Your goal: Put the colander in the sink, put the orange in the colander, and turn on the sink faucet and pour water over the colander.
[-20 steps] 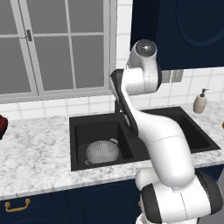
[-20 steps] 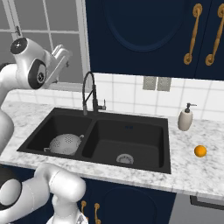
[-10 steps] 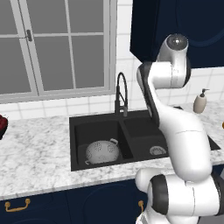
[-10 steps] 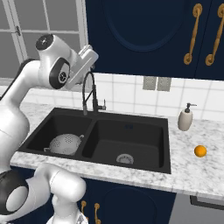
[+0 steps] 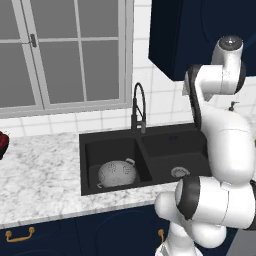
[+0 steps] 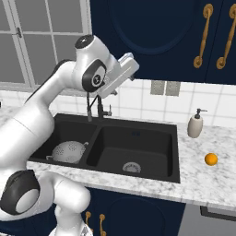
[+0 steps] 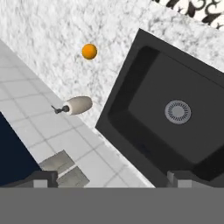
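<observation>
Orange (image 6: 211, 159): on table right of sink (image 6: 152, 159), just past soap bottle (image 6: 195, 125), well apart from jaws and below them. Colander (image 6: 67, 151) already in left basin. Gripper (image 6: 126, 69) high above sink; jaws open.

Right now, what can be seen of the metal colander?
The round silver-grey perforated metal colander sits on the floor of the left basin of the matte black double-basin sink, apparently open side up, its curved surface dotted with small holes. A small loop handle sticks out on each side. In the right base view it lies close to the basin's front wall. Nothing rests on it, and the tall black gooseneck faucet stands behind it, apart.
</observation>
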Controlling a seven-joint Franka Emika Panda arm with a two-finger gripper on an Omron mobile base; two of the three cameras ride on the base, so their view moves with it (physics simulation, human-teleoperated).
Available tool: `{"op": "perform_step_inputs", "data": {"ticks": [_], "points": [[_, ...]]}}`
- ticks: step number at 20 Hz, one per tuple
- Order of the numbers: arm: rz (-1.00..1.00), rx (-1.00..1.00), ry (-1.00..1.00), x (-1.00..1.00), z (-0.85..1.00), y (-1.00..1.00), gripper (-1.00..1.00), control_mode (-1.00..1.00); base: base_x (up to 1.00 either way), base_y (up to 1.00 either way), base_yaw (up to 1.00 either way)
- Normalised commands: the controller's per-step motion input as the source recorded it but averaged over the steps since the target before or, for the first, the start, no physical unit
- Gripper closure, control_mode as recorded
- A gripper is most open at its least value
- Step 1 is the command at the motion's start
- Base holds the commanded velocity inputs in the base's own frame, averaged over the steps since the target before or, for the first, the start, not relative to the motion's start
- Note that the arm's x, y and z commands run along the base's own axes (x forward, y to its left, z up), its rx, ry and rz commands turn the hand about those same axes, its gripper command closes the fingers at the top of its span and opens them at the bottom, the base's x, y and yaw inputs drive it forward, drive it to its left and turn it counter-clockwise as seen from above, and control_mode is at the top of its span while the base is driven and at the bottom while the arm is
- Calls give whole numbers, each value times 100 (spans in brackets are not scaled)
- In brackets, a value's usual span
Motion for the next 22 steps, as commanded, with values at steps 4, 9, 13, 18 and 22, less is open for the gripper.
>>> {"op": "perform_step_inputs", "data": {"ticks": [4,9,13,18,22], "points": [[-19,16,6,0,-1,-100,-100,-100,0,0,0],[-23,16,5,0,-13,-98,-100,-100,0,0,0],[-30,5,13,-2,-33,-63,-100,-100,0,0,0],[-32,9,12,-15,-53,-46,-100,-100,0,0,0],[-30,7,0,-21,-59,-43,-100,-100,0,0,0]]}}
